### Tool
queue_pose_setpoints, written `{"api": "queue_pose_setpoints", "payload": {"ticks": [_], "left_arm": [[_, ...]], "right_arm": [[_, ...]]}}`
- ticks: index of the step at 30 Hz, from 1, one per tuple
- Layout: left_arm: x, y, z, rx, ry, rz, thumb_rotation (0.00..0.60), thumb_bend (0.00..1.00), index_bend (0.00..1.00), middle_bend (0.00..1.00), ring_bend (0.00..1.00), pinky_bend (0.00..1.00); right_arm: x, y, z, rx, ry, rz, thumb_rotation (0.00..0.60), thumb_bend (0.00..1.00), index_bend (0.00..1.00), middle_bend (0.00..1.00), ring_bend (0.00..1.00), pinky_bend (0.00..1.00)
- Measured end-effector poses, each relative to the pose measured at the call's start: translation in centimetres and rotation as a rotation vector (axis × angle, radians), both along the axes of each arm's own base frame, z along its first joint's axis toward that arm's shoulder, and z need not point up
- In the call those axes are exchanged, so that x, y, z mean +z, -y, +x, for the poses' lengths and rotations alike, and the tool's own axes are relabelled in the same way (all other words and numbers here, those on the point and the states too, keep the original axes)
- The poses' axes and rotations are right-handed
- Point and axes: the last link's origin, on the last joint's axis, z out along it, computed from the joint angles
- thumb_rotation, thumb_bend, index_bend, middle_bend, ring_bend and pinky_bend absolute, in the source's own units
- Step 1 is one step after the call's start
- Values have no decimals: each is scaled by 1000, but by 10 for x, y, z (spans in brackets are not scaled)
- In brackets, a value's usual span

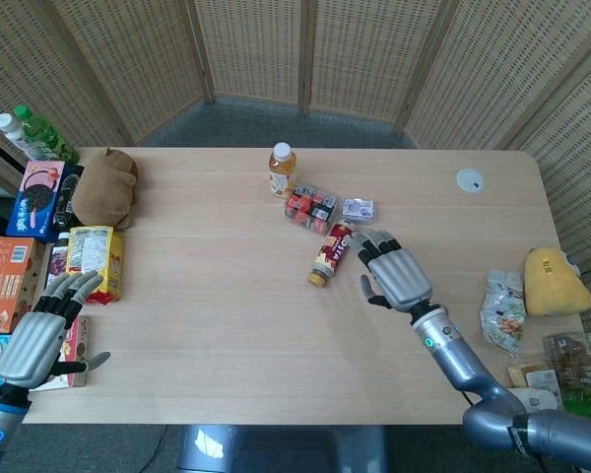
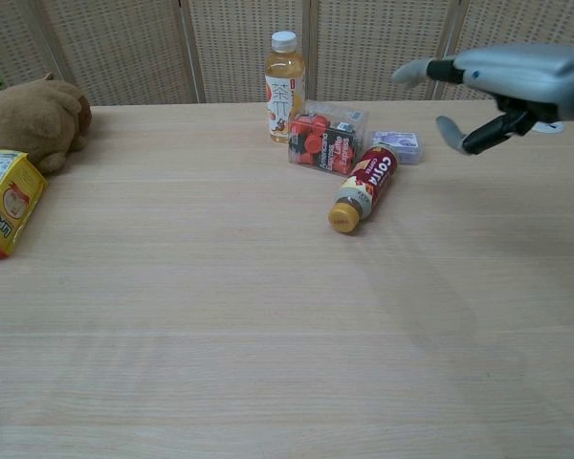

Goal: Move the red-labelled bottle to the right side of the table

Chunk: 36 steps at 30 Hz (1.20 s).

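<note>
Bottle (image 1: pixel 333 252) lay on its side mid-table, cap toward the robot, just beside the snack box (image 1: pixel 310 207). Right hand (image 1: pixel 396 276) hovered near it, fingers spread, empty. Likely rigid, smooth, prone to rolling — grasp across the labelled body.

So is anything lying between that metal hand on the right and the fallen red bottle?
Nothing: only bare table separates the right hand from the red-labelled bottle, clearest in the head view.

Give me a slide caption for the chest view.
Open right hand hovers beside the lying red-labelled bottle on the table.
</note>
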Motion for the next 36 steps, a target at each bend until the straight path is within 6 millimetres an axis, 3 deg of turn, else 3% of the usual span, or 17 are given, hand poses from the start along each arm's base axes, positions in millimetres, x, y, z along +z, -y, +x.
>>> {"api": "queue_pose_setpoints", "payload": {"ticks": [8,17,25,36], "left_arm": [[-1,-1,-5,17,-2,-5,573,72,0,0,0,0],[-3,-3,-7,21,-3,-12,574,68,0,0,0,0],[-2,-3,-8,23,-4,-9,575,69,0,0,0,0],[-4,-6,-6,2,3,-15,577,70,0,0,0,0]], "right_arm": [[-50,33,5,-50,-25,146,491,691,0,0,0,0],[-91,43,12,-80,-32,240,495,657,0,0,0,0],[-99,46,2,-106,-69,259,494,654,0,0,0,0],[-79,30,-27,-157,-152,246,490,648,0,0,0,0]]}}
